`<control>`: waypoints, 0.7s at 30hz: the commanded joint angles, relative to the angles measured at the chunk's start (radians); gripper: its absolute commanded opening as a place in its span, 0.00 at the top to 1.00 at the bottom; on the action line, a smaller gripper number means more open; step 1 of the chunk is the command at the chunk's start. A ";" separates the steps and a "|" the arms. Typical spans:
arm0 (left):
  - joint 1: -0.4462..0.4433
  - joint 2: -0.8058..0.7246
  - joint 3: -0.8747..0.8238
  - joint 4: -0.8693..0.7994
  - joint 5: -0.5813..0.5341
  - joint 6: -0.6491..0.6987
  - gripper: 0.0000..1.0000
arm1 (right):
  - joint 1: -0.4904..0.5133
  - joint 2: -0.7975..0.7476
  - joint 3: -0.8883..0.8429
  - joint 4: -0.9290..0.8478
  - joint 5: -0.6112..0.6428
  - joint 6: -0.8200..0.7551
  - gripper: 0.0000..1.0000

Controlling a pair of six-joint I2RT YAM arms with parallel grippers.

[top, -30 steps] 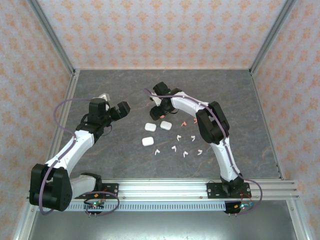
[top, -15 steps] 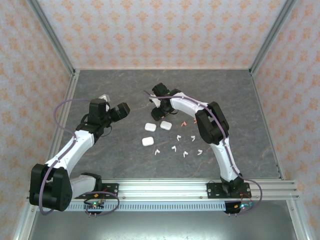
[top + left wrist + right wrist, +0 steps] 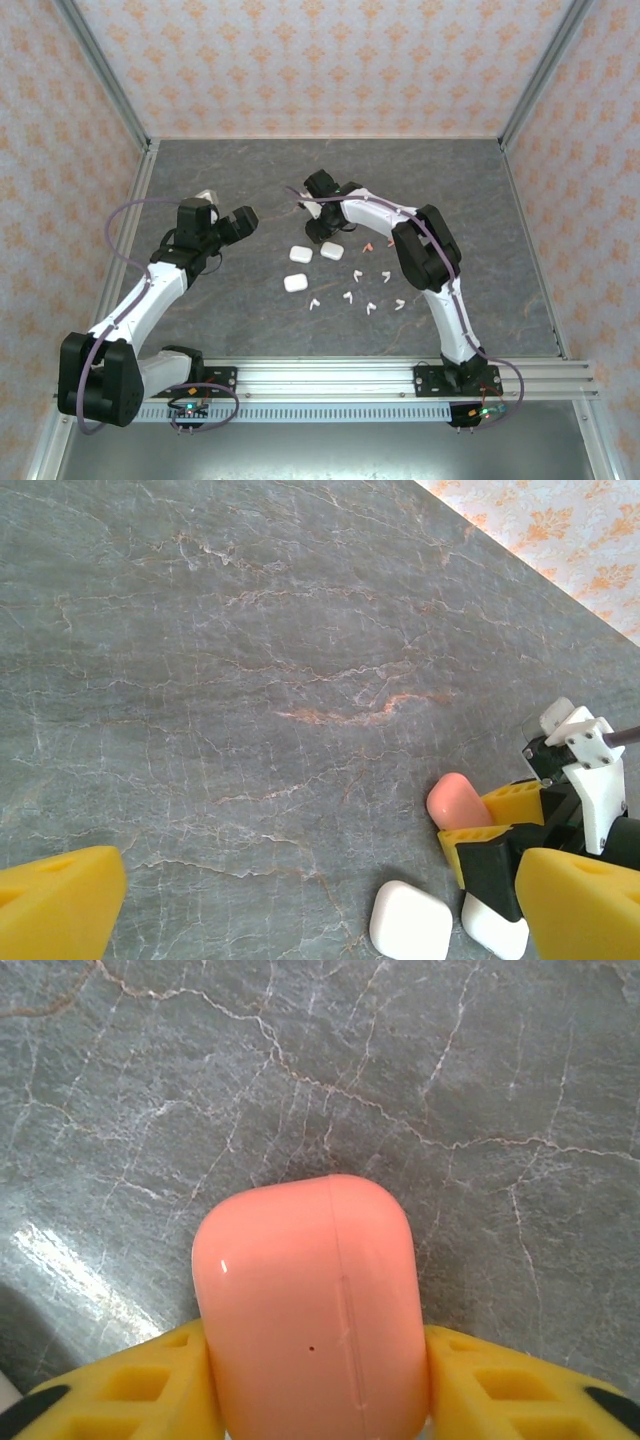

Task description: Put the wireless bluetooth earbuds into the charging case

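A grey marbled table (image 3: 250, 170) sits inside orange-patterned walls (image 3: 330, 60), aluminium rail (image 3: 330, 375) in front.

A case (image 3: 315, 1290) is being held between the fingers of the right gripper (image 3: 315, 212), behind the middle of the table (image 3: 480, 200). Just before that gripper, three cases (image 3: 301, 254) are being borne by the table: two side by side, the third nearer and slightly to the left. Right of that third case, six earbuds (image 3: 349, 296) are being borne in a loose scattered band. Two more earbuds (image 3: 367, 246) are lying behind the band, just right of the paired cases. The left gripper (image 3: 225, 208) is being held well left of the cases.
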 commanded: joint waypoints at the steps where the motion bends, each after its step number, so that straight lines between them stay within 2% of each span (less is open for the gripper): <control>1: -0.006 -0.025 0.048 -0.053 -0.023 0.042 0.00 | 0.007 -0.031 -0.043 -0.085 0.041 -0.029 0.60; 5: -0.003 -0.042 0.088 -0.102 -0.012 0.088 0.00 | 0.007 -0.096 -0.075 -0.017 0.068 -0.048 0.62; 10: 0.022 -0.062 0.131 -0.111 0.099 0.105 0.00 | 0.007 -0.230 -0.149 0.107 0.073 -0.087 0.63; 16: 0.033 -0.053 0.180 -0.096 0.318 0.126 0.06 | 0.007 -0.439 -0.287 0.240 0.014 -0.141 0.63; 21: 0.031 -0.020 0.215 -0.045 0.550 0.114 0.08 | 0.012 -0.628 -0.416 0.342 -0.082 -0.177 0.63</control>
